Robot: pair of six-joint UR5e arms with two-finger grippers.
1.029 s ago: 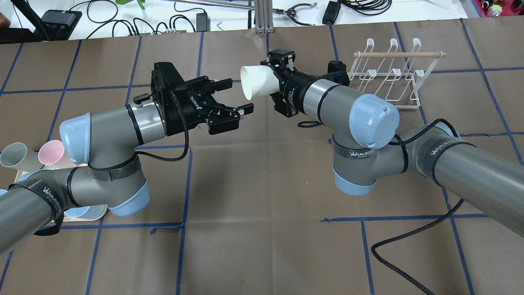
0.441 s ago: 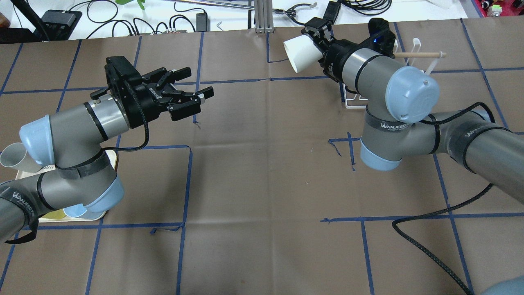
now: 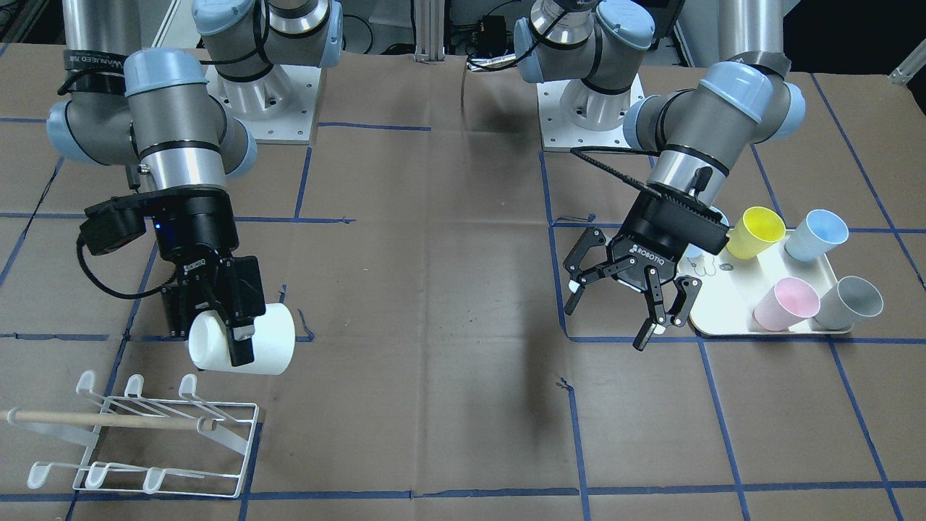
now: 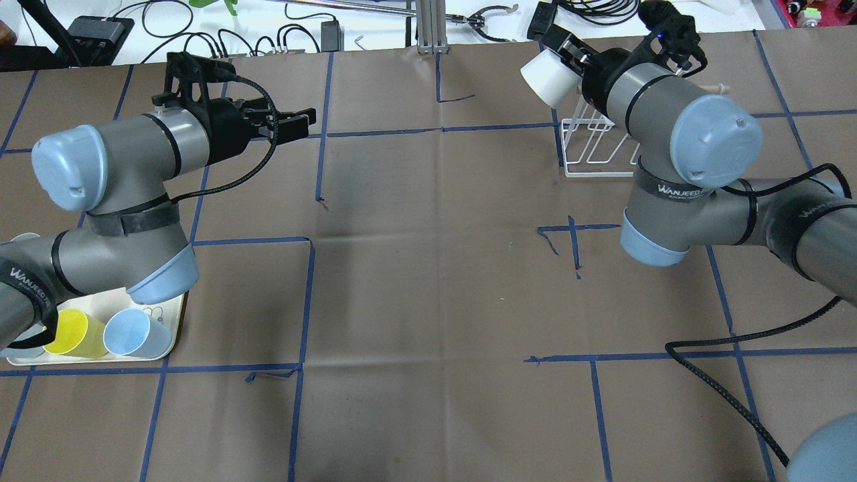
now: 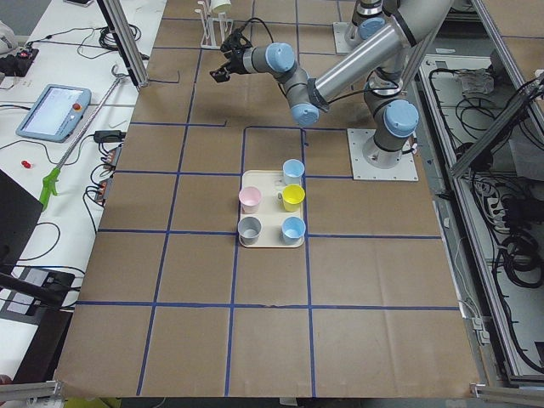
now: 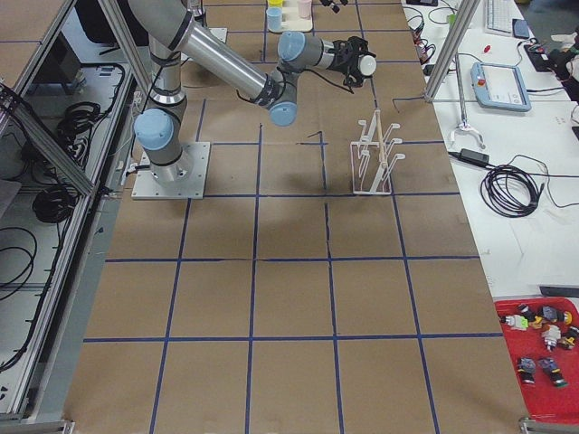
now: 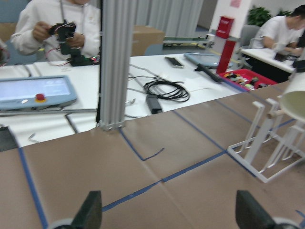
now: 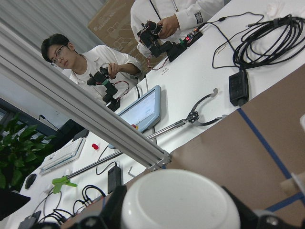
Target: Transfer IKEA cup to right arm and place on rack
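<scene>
The right gripper (image 3: 239, 329) holds the white cup (image 3: 273, 346) sideways near the rack (image 3: 108, 420), by the table's far edge. The left gripper (image 3: 618, 318) stands wide.

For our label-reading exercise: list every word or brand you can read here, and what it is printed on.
"ROBOTIQ": body of the left gripper.
"WANJEED": black band on the right arm.
"WANJEED": black strap on the left arm.
Marks on the tray: too small to read.
White cup in the right gripper: no text visible.
</scene>
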